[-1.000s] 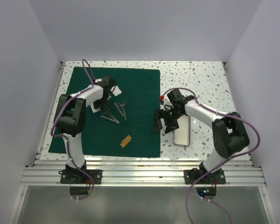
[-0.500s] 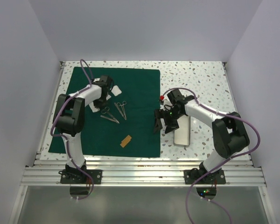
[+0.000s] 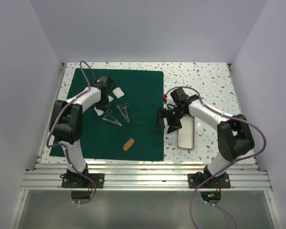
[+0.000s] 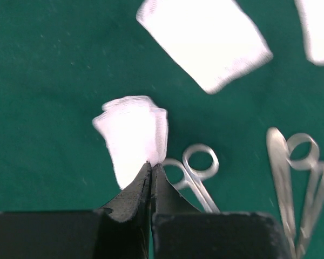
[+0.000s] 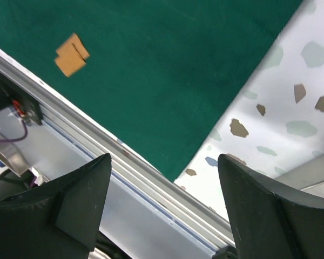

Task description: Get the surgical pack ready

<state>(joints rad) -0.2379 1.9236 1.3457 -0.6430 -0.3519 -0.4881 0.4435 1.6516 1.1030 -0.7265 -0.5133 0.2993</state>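
Left claw (image 4: 151, 168): pressed together — gauze (image 4: 132, 129) is pinched at its edge, over the drape (image 4: 43, 81).
Right claw (image 5: 163, 162): spread, held over the drape's edge, near the tray (image 3: 186, 136).

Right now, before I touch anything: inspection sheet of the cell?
Surface: speckled tabletop; green drape spread flat on its left part.
Job's things: silver tray on bare table right of the drape; ring-handled instruments and gauze pads on the drape.
Clutter: small tan piece on the drape.
Tools: left tool shut on a gauze pad at its edge; right tool open, empty.
Cables: purple cables along both arms.
Surroundings: plain walls; aluminium rail at the near edge.
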